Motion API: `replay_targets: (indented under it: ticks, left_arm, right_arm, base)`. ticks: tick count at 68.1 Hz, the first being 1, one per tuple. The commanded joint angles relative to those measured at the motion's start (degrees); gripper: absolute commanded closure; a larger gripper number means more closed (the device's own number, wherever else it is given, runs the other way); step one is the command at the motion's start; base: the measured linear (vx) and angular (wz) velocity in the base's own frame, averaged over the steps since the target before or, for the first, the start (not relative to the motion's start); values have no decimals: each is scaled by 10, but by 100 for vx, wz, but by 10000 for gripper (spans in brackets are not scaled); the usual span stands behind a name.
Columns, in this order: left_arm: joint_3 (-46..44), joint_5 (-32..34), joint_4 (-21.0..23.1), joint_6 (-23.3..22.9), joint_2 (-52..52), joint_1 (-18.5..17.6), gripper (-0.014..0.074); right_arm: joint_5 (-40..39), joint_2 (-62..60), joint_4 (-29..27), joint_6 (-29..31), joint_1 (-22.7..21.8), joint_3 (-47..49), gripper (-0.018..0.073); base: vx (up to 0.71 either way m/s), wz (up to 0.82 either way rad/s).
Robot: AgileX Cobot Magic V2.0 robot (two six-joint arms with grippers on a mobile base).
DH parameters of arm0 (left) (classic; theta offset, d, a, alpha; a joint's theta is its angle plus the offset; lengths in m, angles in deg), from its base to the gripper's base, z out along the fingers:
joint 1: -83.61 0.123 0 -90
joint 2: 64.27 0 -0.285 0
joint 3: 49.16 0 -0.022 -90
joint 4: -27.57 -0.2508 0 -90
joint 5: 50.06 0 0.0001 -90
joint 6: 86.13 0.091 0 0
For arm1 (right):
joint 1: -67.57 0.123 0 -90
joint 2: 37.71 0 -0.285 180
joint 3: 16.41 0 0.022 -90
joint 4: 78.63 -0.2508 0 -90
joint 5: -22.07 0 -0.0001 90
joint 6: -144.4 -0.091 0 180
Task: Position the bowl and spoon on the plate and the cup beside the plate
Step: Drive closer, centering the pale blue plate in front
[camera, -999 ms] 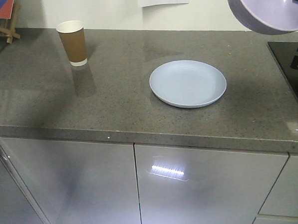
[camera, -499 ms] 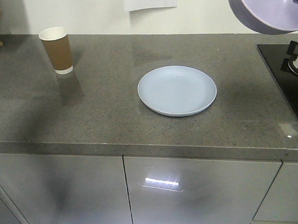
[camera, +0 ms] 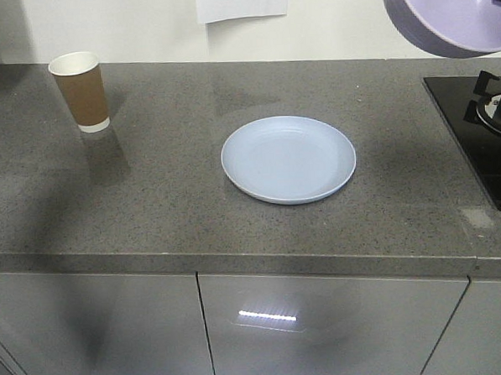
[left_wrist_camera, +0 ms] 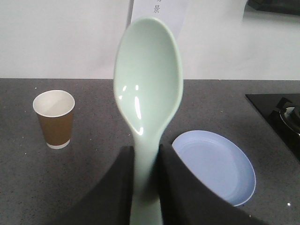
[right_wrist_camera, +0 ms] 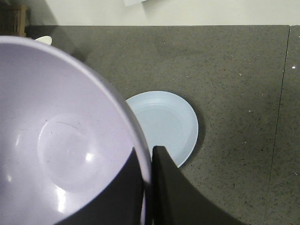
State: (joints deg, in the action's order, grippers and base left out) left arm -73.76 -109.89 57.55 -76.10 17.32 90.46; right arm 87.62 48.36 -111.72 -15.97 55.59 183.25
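On the worktop (camera: 167, 200) the plate (camera: 288, 159) lies bare, and the cup (camera: 80, 90) stands upright well apart at its left, near the wall. Our right hand (right_wrist_camera: 146, 161) is closed on the rim of the bowl (right_wrist_camera: 61, 140), held high. The plate lies below and forward of it, so we judge this arm should go first. Our left hand (left_wrist_camera: 146, 154) grips the spoon (left_wrist_camera: 147, 93) by the handle, head pointing forward, with the plate at its front-right.
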Motion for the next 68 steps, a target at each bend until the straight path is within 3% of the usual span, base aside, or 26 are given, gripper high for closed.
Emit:
replay_targets:
  ticks: [1, 68]
  left_arm:
    - [-15, 34, 18, 0, -13, 1, 603]
    - [-15, 34, 18, 0, -13, 1, 603]
  right_arm:
    - [-29, -18, -24, 5, -2, 16, 569]
    - [-29, -18, -24, 5, -2, 16, 569]
  base:
    - [4, -4]
    - [4, -2]
